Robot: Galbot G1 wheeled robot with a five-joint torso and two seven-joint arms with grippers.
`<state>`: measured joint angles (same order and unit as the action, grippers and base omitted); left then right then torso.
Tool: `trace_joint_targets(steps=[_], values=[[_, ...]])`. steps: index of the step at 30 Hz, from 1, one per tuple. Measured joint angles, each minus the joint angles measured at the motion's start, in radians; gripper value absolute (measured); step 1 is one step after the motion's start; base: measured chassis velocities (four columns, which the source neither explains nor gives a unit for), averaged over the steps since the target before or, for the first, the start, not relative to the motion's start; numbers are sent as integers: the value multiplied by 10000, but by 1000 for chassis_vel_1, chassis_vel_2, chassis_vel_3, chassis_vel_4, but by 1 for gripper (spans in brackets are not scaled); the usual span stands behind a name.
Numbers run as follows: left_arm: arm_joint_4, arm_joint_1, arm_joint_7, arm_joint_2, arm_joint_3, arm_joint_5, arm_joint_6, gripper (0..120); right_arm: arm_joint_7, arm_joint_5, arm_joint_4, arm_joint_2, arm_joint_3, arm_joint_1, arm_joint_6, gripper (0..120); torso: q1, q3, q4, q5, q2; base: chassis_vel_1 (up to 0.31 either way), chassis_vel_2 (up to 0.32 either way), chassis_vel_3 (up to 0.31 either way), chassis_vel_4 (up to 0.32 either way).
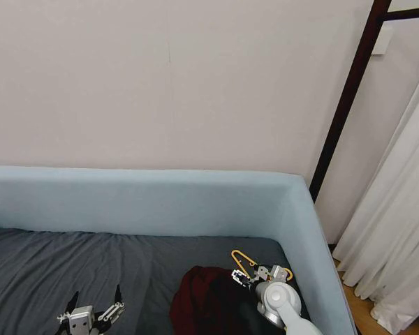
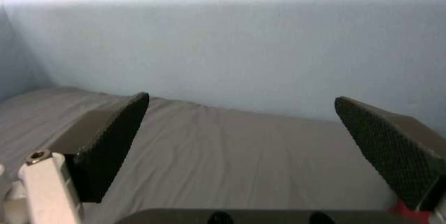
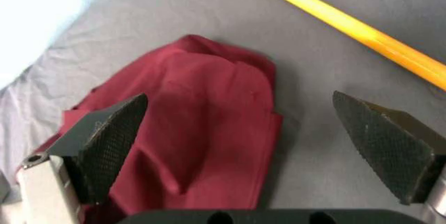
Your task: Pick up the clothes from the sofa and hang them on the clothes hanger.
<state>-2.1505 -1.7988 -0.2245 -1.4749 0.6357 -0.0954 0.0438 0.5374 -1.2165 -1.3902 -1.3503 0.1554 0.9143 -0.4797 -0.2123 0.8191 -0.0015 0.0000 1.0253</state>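
A pale, bare wall (image 1: 160,84) takes up the far side of the room, and a sofa (image 1: 160,202) stands against it with a light blue back and right arm. Its seat is covered by a dark grey sheet (image 1: 42,265) with soft creases. To the right of the sofa a white curtain (image 1: 398,237) hangs to a wooden floor (image 1: 359,314), and a dark upright post (image 1: 346,98) rises between curtain and wall. On the near right part of the seat, close to the sofa's arm, lies a crumpled dark red garment (image 1: 202,303). A yellow hanger (image 1: 241,259) rests on the sheet just beyond its far edge. The right gripper (image 1: 243,277) is low over the garment's far right edge, beside the hanger. In the right wrist view the gripper (image 3: 238,98) is spread wide and holds nothing, with the garment (image 3: 188,130) under the gap and the hanger's bar (image 3: 348,25) to one side. The left gripper (image 1: 96,292) sits over bare sheet at the near left, well apart from the garment, also spread wide (image 2: 242,98) and empty.
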Motion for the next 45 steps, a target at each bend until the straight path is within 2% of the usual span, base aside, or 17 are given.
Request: trace_joint_targets(steps=[2,5,6,10,11,14,15,19,20,24,25,28,31,35,36,39,45], values=[[1,-7,0,-1,2,3,9,100,-93,139,151,-73,36,-5,12,98,0,0,0,0,0,0,0,0,0],[41,-37,-2,-20,29,10,158,100,-330,514,607,-308,139,4,68,82,0,0,0,-1,0,0,0,0,0],[41,-37,-2,-20,29,10,158,100,-330,514,607,-308,139,4,68,82,0,0,0,-1,0,0,0,0,0],[116,-16,-58,-63,37,17,242,100,-514,698,553,-403,138,152,115,65,0,0,0,0,0,0,0,0,0],[116,-16,-58,-63,37,17,242,100,-514,698,553,-403,138,152,115,65,0,0,0,0,0,0,0,0,0],[189,12,-122,-101,22,48,305,100,-664,903,448,-433,96,227,207,49,0,0,0,0,0,0,0,0,0],[189,12,-122,-101,22,48,305,100,-664,903,448,-433,96,227,207,49,0,0,0,0,0,0,0,0,0],[280,54,-179,-103,6,63,364,100,-1032,1234,397,-467,17,284,567,32,0,0,0,0,0,0,0,0,0],[280,54,-179,-103,6,63,364,100,-1032,1234,397,-467,17,284,567,32,0,0,0,0,0,0,0,0,0],[407,131,-231,-65,-1,63,382,100,-1241,1580,349,-482,-121,291,839,14,0,0,0,1,0,0,0,0,0],[407,131,-231,-65,-1,63,382,100,-1241,1580,349,-482,-121,291,839,14,0,0,0,1,0,0,0,0,0],[475,177,-250,-29,-28,55,397,100,-1511,1949,245,-393,-314,293,1431,0,0,0,1,1,0,0,0,0,0],[521,230,-273,17,-29,33,398,100,-1849,2150,-31,-170,-551,303,2082,0,0,0,0,3,0,0,0,0,0],[621,320,-314,109,-16,-10,431,100,-2631,2233,-1084,625,-1088,235,3420,0,0,0,-1,3,0,0,0,0,0],[621,320,-314,109,-16,-10,431,100,-2631,2233,-1084,625,-1088,235,3420,0,0,0,-1,3,0,0,0,0,0],[671,367,-326,182,-15,-73,462,100,-3189,1963,-2302,1433,-1576,-122,4512,0,0,0,-1,0,1,0,0,0,0],[709,467,-328,253,-48,-183,464,100,-3542,1173,-3810,2434,-2263,-1423,5259,0,0,0,1,1,0,0,0,0,0]])
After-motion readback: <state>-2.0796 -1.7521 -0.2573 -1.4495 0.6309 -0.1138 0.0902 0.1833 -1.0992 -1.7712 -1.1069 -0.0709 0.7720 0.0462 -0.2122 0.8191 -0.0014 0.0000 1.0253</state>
